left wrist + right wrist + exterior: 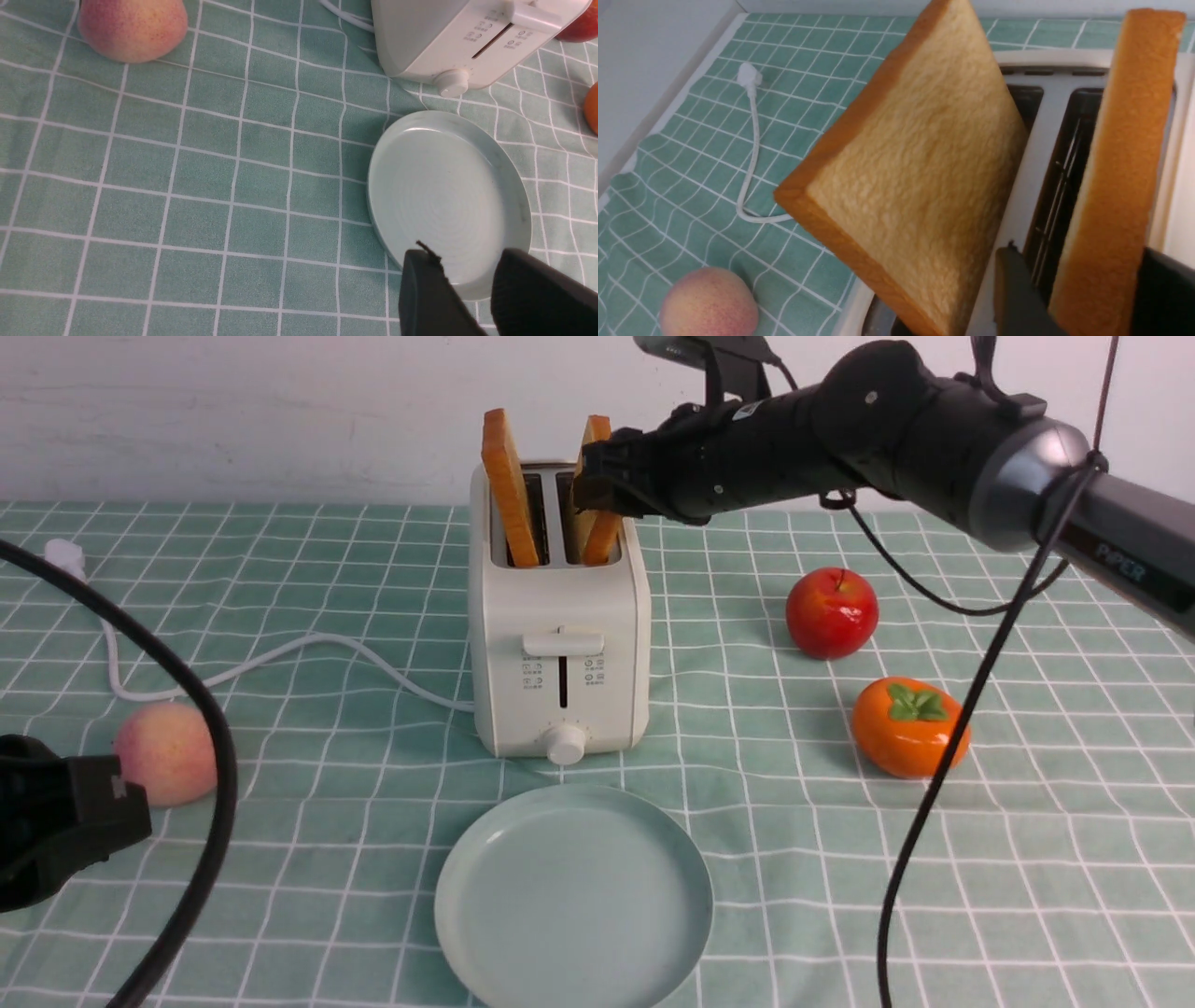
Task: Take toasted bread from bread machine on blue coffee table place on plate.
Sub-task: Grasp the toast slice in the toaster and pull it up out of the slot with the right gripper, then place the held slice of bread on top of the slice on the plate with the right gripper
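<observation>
Staged robot-lab tabletop: mint grid cloth (747, 803), bare white wall (233, 411), toaster (560, 616), plate (574, 905), apple (831, 613).

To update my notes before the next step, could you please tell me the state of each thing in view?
Left toast: standing tilted in its slot, untouched.
Right toast: in its slot, right gripper fingers on either side.
Bread machine: lever up, plug lying loose.
Plate: empty.
Left gripper: open, empty.

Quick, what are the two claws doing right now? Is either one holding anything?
Left gripper: open, holding nothing.
Right gripper: closing on the right slice of toast, which sits in the bread machine.
</observation>
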`<action>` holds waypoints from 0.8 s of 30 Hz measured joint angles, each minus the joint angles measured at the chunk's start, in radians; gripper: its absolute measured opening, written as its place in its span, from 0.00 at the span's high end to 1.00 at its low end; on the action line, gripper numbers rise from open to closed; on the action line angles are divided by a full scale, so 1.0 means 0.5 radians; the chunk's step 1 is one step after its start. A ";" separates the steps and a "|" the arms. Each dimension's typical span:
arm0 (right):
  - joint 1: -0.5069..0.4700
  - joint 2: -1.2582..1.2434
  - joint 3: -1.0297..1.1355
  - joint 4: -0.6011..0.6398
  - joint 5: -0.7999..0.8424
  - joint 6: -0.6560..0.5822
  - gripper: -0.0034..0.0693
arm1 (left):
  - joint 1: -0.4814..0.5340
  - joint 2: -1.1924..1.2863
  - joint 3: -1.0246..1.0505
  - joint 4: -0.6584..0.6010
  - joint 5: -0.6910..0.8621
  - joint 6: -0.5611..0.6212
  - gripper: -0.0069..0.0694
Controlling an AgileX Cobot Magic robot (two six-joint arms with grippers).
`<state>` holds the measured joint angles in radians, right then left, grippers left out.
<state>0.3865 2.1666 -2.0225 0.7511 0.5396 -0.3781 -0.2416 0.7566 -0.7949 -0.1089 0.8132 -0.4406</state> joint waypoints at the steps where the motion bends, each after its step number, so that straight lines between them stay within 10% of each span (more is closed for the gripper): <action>1: 0.000 -0.003 -0.002 0.026 0.000 -0.014 0.65 | -0.001 0.000 0.000 0.000 0.000 0.000 0.63; 4: -0.005 -0.044 -0.002 0.045 -0.002 -0.057 0.83 | -0.002 0.000 0.000 0.000 0.000 0.000 0.63; 16: -0.310 -0.767 -0.011 -0.118 0.398 -0.075 0.82 | -0.002 0.002 0.000 -0.029 0.006 0.002 0.63; 24: -0.439 -1.068 0.187 -0.277 1.257 0.000 0.82 | -0.002 0.002 0.000 -0.102 0.006 0.002 0.62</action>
<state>0.1670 1.6325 -1.9290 0.6128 1.1682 -0.3783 -0.2427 0.7577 -0.7949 -0.1600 0.8163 -0.4397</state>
